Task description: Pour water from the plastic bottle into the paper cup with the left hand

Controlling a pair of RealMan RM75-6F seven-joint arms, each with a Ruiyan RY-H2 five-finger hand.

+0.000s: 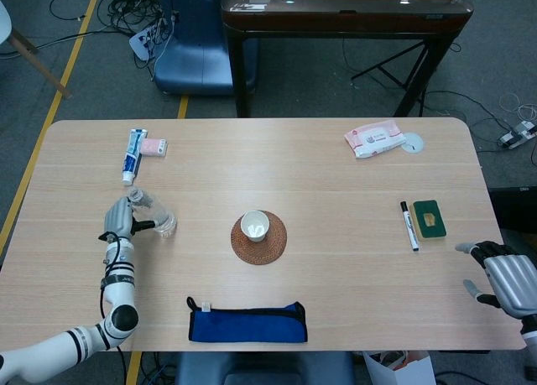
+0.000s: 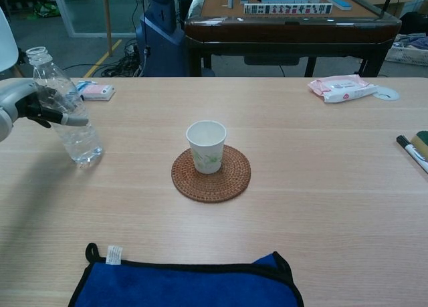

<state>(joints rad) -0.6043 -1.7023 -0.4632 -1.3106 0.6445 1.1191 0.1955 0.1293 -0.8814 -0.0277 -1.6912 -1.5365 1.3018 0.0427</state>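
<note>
A clear plastic bottle (image 1: 156, 212) (image 2: 69, 112), uncapped and with a little water at the bottom, stands slightly tilted at the table's left side. My left hand (image 1: 117, 219) (image 2: 21, 102) grips it from the left, fingers wrapped round its upper body. The white paper cup (image 1: 254, 226) (image 2: 206, 145) stands upright on a round woven coaster (image 1: 273, 251) (image 2: 233, 181) at the table's middle, well right of the bottle. My right hand (image 1: 503, 282) hovers over the front right edge, fingers apart, holding nothing; the chest view does not show it.
A blue cloth (image 1: 247, 322) (image 2: 187, 283) lies at the front edge. A toothpaste tube (image 1: 134, 153) and pink box (image 1: 153, 147) lie behind the bottle. A wipes pack (image 1: 375, 137), a marker (image 1: 409, 226) and a green pad (image 1: 429, 218) sit on the right.
</note>
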